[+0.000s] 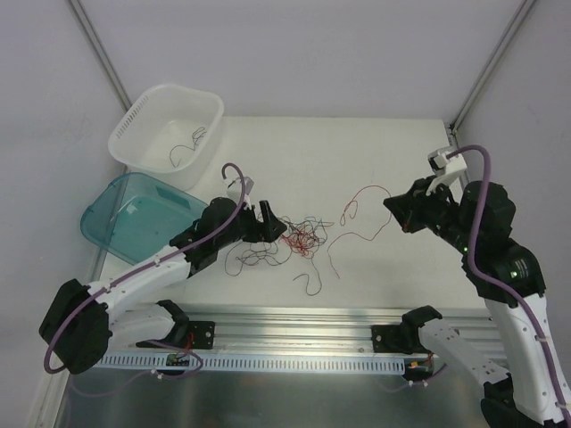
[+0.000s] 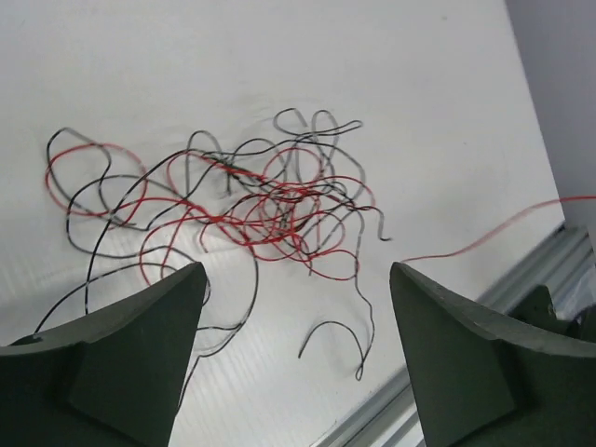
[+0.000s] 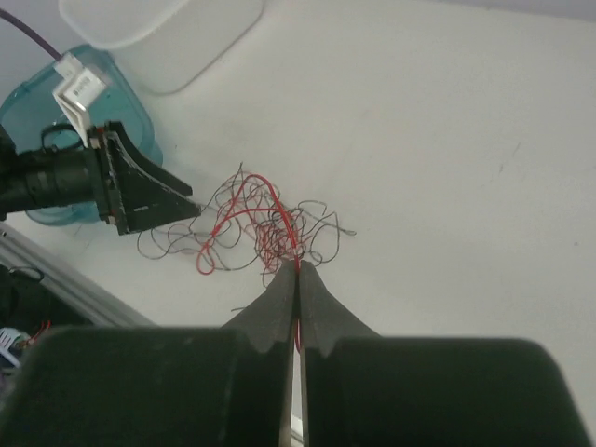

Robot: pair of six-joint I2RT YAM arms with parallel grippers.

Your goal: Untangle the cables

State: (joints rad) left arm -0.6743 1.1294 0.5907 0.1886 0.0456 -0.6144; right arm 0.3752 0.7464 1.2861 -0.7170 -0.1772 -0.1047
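The cables [image 1: 299, 236] lie as a loose knot of hair-thin red and dark wires at the table's middle. They also show in the left wrist view [image 2: 270, 200] and the right wrist view [image 3: 265, 228]. My left gripper [image 1: 273, 223] is open and empty at the knot's left edge. In its wrist view the gripper [image 2: 296, 289] has its fingers [image 2: 140, 354] wide apart, just short of the wires. My right gripper [image 1: 391, 204] is raised to the right, shut on a red strand [image 1: 355, 201]. The strand [image 3: 291, 228] hangs from the shut gripper [image 3: 297, 265], free of the knot.
A white basket [image 1: 143, 111] holding a few thin wires stands at the back left. A teal bin [image 1: 125, 223] lies in front of it, beside my left arm. An aluminium rail [image 1: 294, 321] runs along the near edge. Loose red and dark strand ends [image 1: 312, 285] trail toward it.
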